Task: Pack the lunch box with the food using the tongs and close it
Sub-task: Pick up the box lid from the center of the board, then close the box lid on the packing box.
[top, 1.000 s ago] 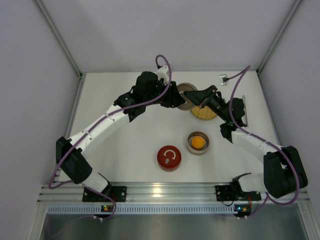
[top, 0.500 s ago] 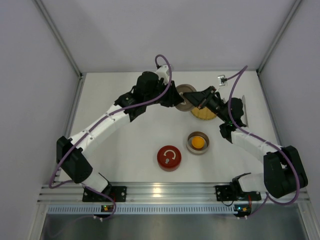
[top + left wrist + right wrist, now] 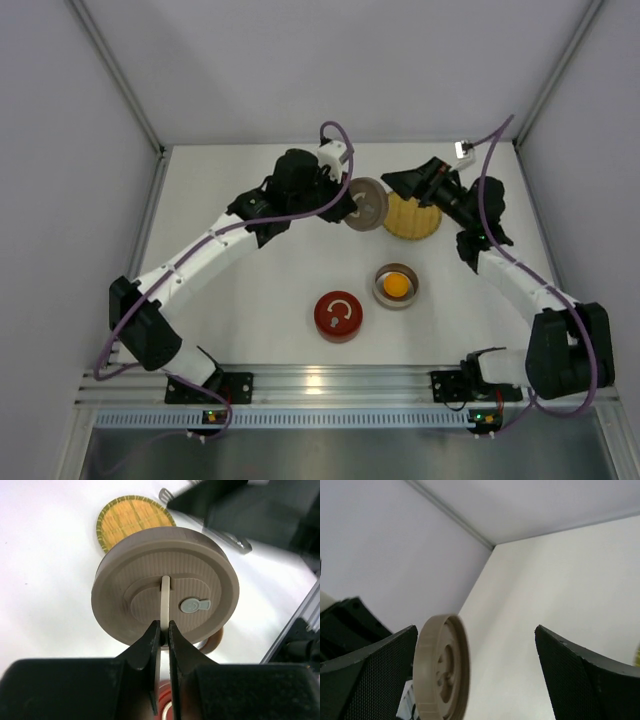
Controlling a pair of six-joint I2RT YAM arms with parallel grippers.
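Note:
My left gripper (image 3: 164, 627) is shut on the white strap of a round taupe lid (image 3: 165, 582) and holds it up on edge over the table, left of a yellow woven plate (image 3: 412, 217). My right gripper (image 3: 402, 183) stands open just right of the lid (image 3: 367, 203), touching nothing; its wrist view shows the lid (image 3: 442, 667) edge-on beside the left finger (image 3: 370, 675). The lunch box (image 3: 397, 286), a metal bowl with a taupe rim, holds the round orange-yellow piece of food (image 3: 397, 286). Silver tongs (image 3: 237, 542) lie beyond the plate, mostly hidden by the right arm.
A red round dish (image 3: 339, 316) sits near the front, left of the lunch box. White walls close the table at the left, back and right. The arms' bases and a metal rail (image 3: 330, 385) run along the near edge.
The right gripper has opened, let go of the lid and drawn back to the right. The left gripper has closed on the lid's strap and now holds it alone.

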